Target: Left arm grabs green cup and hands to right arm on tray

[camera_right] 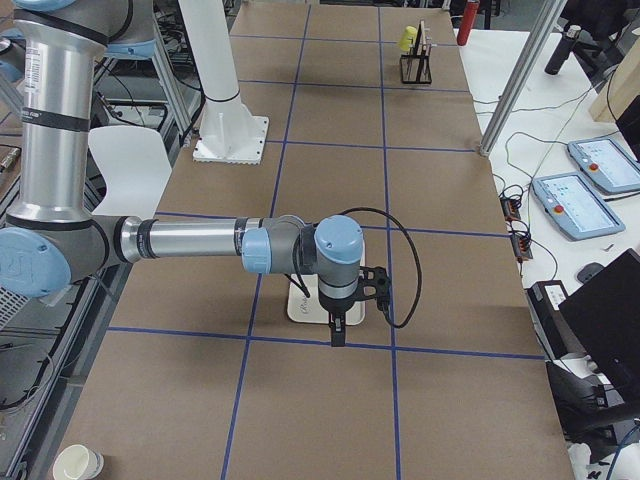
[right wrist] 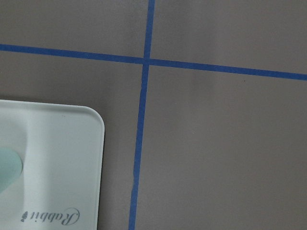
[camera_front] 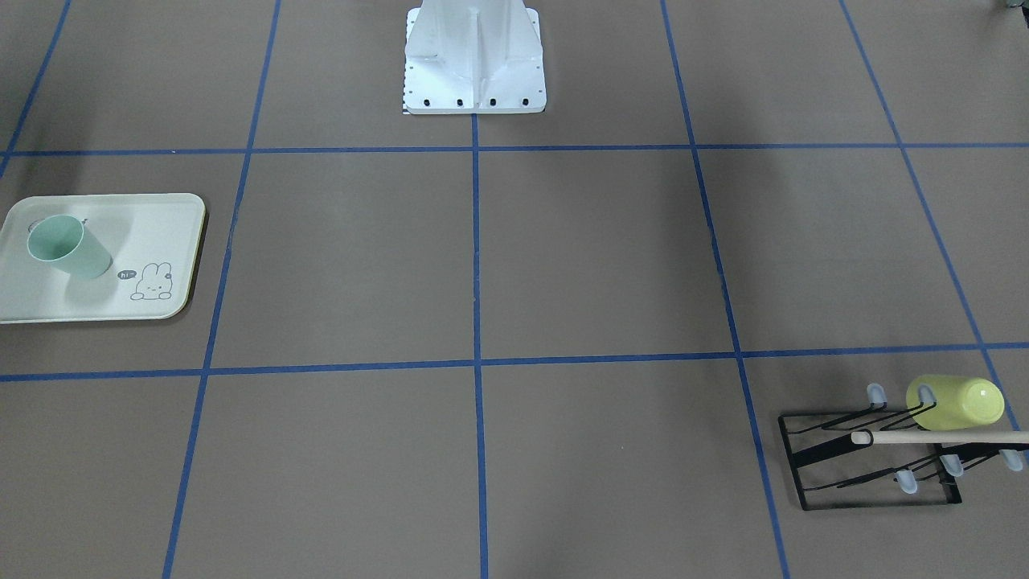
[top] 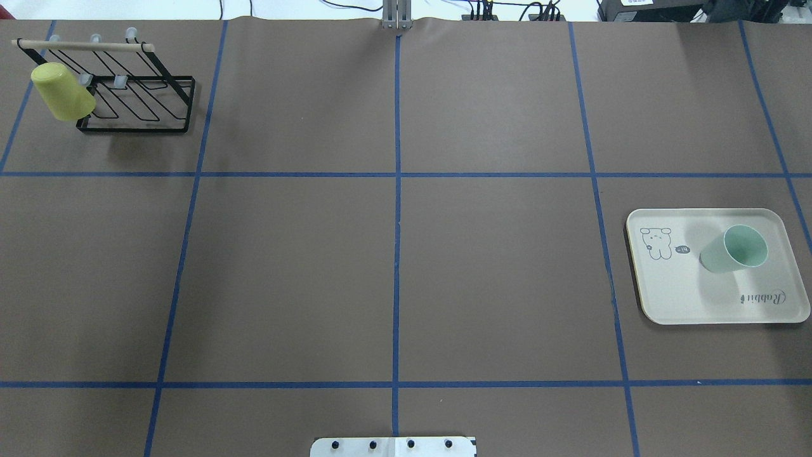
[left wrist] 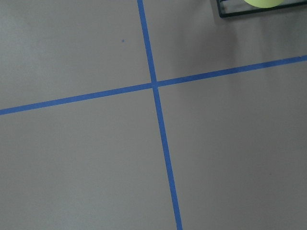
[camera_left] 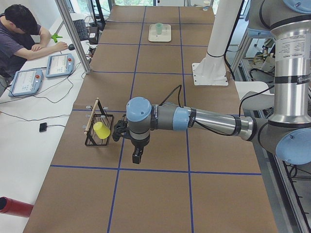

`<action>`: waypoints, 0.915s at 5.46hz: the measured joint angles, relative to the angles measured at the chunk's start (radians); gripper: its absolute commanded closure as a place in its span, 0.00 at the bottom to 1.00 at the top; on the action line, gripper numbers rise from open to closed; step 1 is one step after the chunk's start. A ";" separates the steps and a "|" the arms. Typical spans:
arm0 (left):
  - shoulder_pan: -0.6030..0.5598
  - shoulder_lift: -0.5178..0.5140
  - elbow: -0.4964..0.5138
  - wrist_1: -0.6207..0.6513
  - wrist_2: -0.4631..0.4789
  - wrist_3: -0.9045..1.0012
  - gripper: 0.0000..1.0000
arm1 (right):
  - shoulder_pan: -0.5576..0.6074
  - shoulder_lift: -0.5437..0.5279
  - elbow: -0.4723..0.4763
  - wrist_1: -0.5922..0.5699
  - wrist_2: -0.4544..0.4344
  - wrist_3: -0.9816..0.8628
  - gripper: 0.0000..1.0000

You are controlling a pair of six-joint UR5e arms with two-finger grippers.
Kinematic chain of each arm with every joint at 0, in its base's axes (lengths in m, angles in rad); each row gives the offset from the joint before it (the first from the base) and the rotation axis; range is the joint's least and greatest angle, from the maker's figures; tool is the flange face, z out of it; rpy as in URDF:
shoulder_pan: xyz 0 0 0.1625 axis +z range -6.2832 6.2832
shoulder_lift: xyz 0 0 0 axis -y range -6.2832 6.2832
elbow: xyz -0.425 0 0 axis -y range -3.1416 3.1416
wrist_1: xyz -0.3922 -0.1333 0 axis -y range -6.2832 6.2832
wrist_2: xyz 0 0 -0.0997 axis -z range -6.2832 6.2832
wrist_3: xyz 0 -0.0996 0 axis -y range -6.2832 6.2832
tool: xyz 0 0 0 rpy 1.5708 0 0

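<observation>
The brown surface [top: 285, 273] has blue tape lines [top: 397, 190]. A man [camera_left: 19, 41] sits beside it. I cannot tell if the left pincer [camera_left: 137, 156] or the right pincer [camera_right: 337, 328] is spread.

Silver tubes [camera_right: 185, 240], blue joint caps [camera_right: 338, 240], black pincer [camera_right: 336, 335] (looped cable [camera_right: 408, 270]).

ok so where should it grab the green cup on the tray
Probably across the upper wall just under the rim, coming straight down from above. The green cup stands upright, mouth up, on the tray. It has no handle and is widest at the top.
</observation>
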 measured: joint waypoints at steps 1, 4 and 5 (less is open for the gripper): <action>0.000 0.001 0.000 0.000 0.000 -0.001 0.00 | 0.000 0.000 0.003 0.000 0.002 0.003 0.00; 0.000 0.001 -0.001 0.000 0.000 -0.002 0.00 | 0.000 0.005 0.017 0.002 0.003 0.067 0.00; 0.000 0.000 0.000 0.000 0.000 -0.002 0.00 | -0.001 0.006 0.026 0.003 0.003 0.083 0.00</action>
